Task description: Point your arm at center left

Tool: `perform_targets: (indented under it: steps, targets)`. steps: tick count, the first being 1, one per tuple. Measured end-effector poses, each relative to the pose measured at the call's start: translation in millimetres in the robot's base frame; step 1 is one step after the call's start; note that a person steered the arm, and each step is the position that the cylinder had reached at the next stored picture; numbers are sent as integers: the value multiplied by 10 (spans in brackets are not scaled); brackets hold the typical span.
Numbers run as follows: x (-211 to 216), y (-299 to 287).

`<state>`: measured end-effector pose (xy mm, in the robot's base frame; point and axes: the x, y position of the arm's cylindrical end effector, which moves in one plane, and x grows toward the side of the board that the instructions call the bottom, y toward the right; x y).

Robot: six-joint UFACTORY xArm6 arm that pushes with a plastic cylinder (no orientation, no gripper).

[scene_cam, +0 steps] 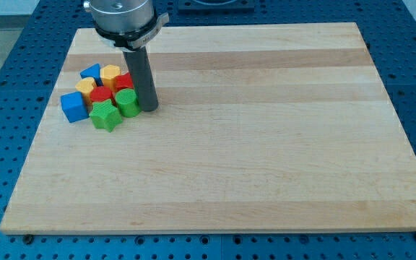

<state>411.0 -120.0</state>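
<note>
My tip (149, 108) rests on the wooden board (266, 144) at the view's centre left, just right of a tight cluster of blocks. Nearest the tip is a green cylinder (127, 102), touching or almost touching the rod. A green star (106, 115) lies at the cluster's bottom. A blue cube (73, 106) sits at its left. A red block (100, 95) and another red block (124, 81) lie in the middle. A yellow block (86, 87), a yellow hexagon-like block (110, 74) and a blue block (90, 71) form the top.
The arm's round metal flange (123, 16) hangs over the board's top left edge. A blue perforated table (6, 108) surrounds the board on all sides.
</note>
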Motion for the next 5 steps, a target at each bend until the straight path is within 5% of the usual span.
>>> perform_targets:
  steps: [3, 5]
  targets:
    - [294, 409]
    - [976, -323]
